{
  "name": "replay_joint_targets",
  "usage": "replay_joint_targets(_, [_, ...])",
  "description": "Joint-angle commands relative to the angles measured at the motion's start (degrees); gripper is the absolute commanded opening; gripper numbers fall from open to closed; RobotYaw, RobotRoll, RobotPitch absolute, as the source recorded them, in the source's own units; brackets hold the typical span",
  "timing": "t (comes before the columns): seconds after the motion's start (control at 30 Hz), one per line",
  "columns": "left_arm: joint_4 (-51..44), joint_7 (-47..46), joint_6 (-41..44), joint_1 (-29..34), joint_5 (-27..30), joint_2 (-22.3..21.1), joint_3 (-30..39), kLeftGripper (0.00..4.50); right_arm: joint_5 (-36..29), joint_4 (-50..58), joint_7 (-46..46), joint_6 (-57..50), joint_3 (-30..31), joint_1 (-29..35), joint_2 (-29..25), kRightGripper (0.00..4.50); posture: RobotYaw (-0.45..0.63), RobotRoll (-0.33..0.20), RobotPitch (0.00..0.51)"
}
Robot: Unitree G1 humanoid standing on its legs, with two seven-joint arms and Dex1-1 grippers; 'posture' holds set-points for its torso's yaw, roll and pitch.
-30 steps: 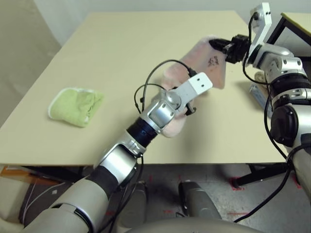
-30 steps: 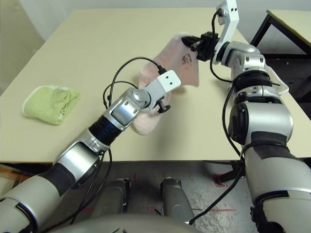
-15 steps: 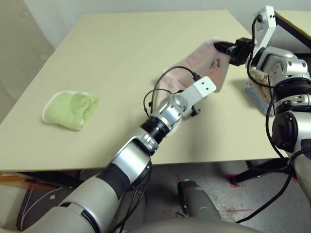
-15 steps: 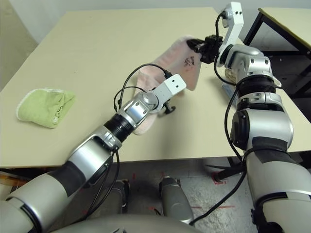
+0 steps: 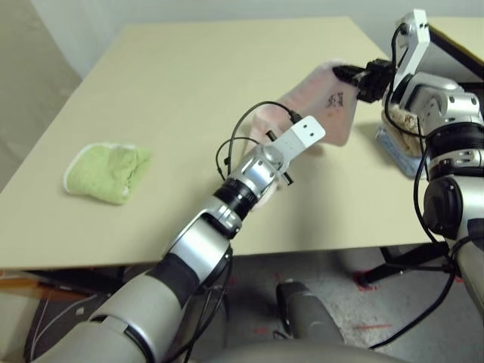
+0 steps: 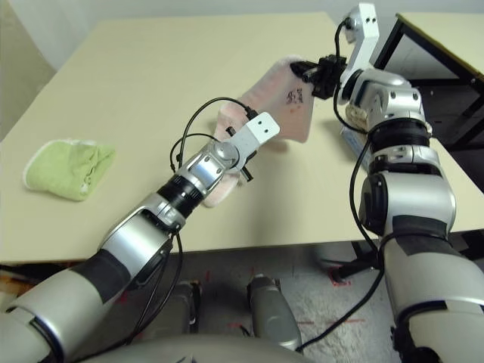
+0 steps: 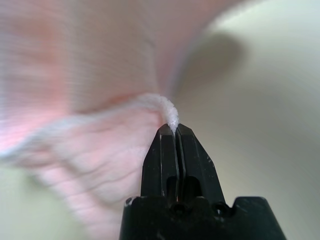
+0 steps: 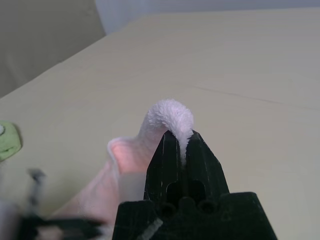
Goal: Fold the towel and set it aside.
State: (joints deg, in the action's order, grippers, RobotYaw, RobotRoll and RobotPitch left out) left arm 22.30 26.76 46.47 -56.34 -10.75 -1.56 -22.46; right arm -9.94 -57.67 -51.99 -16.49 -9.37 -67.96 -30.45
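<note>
The pale pink towel (image 5: 327, 104) hangs slanted from its raised far corner down to the table's middle, its small dark mark facing me. My right gripper (image 5: 338, 72) is shut on that raised corner; in the right wrist view the fluffy edge (image 8: 169, 113) bulges out above the closed fingertips. My left arm reaches across the table to the towel's lower part. There my left gripper (image 7: 176, 129) is shut on a thin fold of the towel's edge (image 7: 159, 103), close over the tabletop. The wrist camera mount (image 5: 300, 136) hides those fingers in the head views.
A lime-green folded towel (image 5: 106, 172) lies at the table's left. A beige towel on a light blue one (image 5: 398, 142) sits at the right edge under my right arm. A black-framed side table (image 6: 435, 47) stands to the right. The tan tabletop (image 5: 189, 83) stretches behind.
My left gripper has closed on the towel's edge after standing open a second ago, and the left arm has reached a bit farther in. The right gripper keeps its hold on the corner.
</note>
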Motion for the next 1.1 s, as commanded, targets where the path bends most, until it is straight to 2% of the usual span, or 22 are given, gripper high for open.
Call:
replay_joint_targets(0.03, [-18.37,4.11,12.29,2.22,4.97,-2.81,5.12,0.04,1.14,-2.62,-0.52,2.10,0.84,0.27,-0.96,0.00,0.15,0.000,0.064])
replay_joint_targets(0.1, [-28.07,5.52,18.83,3.24,8.70,-5.10,10.58,0.04,1.73,-4.04,-1.54,2.78,1.16,0.37,-1.98,0.00,0.15,0.000,0.066])
replay_joint_targets(0.17, [-33.94,6.07,22.40,4.07,11.55,-6.81,14.72,0.04,2.21,-5.19,-2.66,3.21,1.54,0.45,-2.91,0.00,0.15,0.000,0.068])
replay_joint_targets(0.27, [-42.22,8.88,27.77,5.72,16.77,-14.97,25.78,0.04,3.39,-6.67,-9.44,3.42,3.43,1.81,-6.90,0.00,0.17,0.000,0.073])
replay_joint_targets(0.43, [-43.57,10.48,30.76,9.62,21.63,-26.90,34.83,0.04,4.70,-8.64,-17.03,2.46,5.13,2.53,-11.81,0.00,0.19,0.000,0.069])
replay_joint_targets(0.5, [-42.67,10.83,30.05,11.16,23.32,-29.85,36.82,0.04,5.06,-9.05,-20.40,1.29,5.67,2.39,-13.16,0.00,0.20,0.000,0.064])
replay_joint_targets(0.73, [-39.81,10.37,27.54,12.04,28.47,-31.81,38.25,0.04,5.13,-9.59,-27.00,-4.00,6.43,1.31,-13.95,0.00,0.19,0.000,0.050])
replay_joint_targets(0.9, [-37.17,11.95,26.63,12.45,31.97,-34.88,38.63,0.04,5.65,-7.98,-36.63,-9.60,9.02,2.00,-14.61,0.00,0.19,0.000,0.048])
replay_joint_targets(0.97, [-35.78,12.48,26.04,12.65,33.21,-35.93,38.47,0.04,5.72,-7.37,-37.53,-9.46,9.49,2.69,-14.27,0.00,0.19,0.000,0.046])
replay_joint_targets(1.03, [-33.64,12.16,24.08,12.63,33.55,-36.39,38.30,0.04,5.15,-7.82,-31.95,-6.16,7.68,2.71,-12.85,0.00,0.19,0.000,0.045])
replay_joint_targets(1.1, [-31.02,10.78,18.62,11.96,31.82,-36.84,37.42,0.04,3.84,-9.25,-17.76,1.51,3.41,1.45,-10.32,0.00,0.19,0.000,0.043])
